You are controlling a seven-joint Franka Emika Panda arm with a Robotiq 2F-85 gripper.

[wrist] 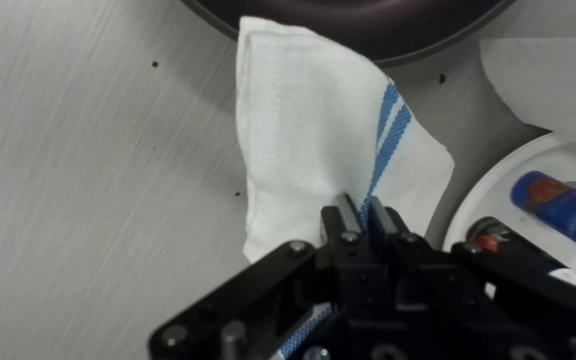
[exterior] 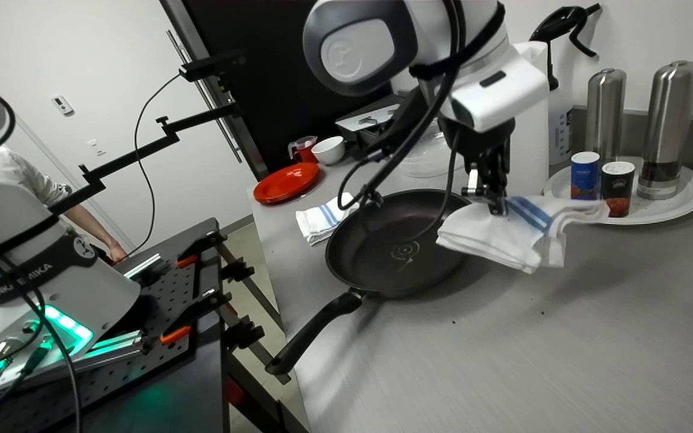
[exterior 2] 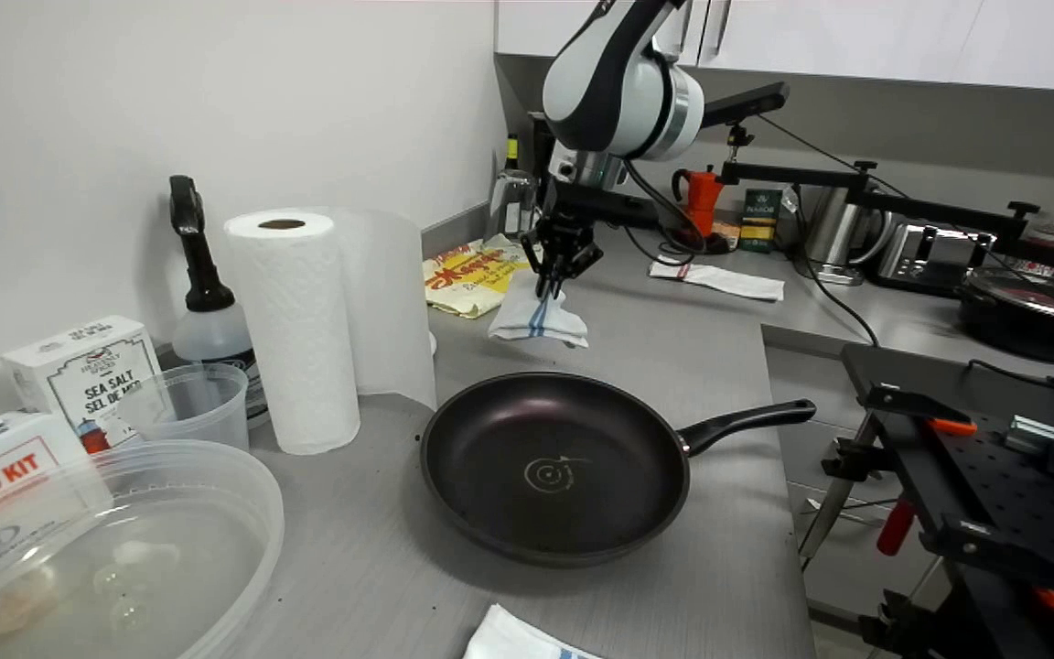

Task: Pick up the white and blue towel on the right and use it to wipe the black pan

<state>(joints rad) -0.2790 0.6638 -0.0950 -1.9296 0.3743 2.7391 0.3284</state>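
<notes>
The white and blue towel is a folded white cloth with blue stripes, hanging from my gripper. My gripper is shut on it, with the cloth pinched between the fingertips along a blue stripe. The towel is held above the counter beside the black pan; one corner overlaps the pan's rim in the wrist view. The pan sits flat on the counter, its handle toward the counter's edge. In an exterior view the towel and gripper show behind the pan.
Another white cloth with blue stripes lies at the pan's far side. A paper-towel roll stands near the pan by the wall. A white plate holds shakers and grinders near the towel. A clear plastic tub and red plates stand further off.
</notes>
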